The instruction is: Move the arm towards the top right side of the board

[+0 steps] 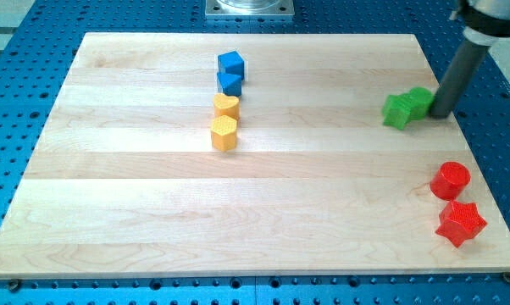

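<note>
My tip (441, 114) is at the view's right edge of the wooden board (153, 212), in its upper part. It sits right beside two green blocks: one (420, 100) touching or nearly touching the rod, the other (398, 111) just left of it. The dark rod rises toward the view's top right corner. A blue cube (231, 63) and a blue block (230, 83) stand near the view's top centre, with a yellow heart (226, 105) and a yellow hexagon (224, 133) below them in a column.
A red cylinder (451, 180) and a red star (461, 223) sit at the view's lower right, near the board's edge. A blue perforated table (35, 34) surrounds the board. A metal mount (249, 8) is at the view's top centre.
</note>
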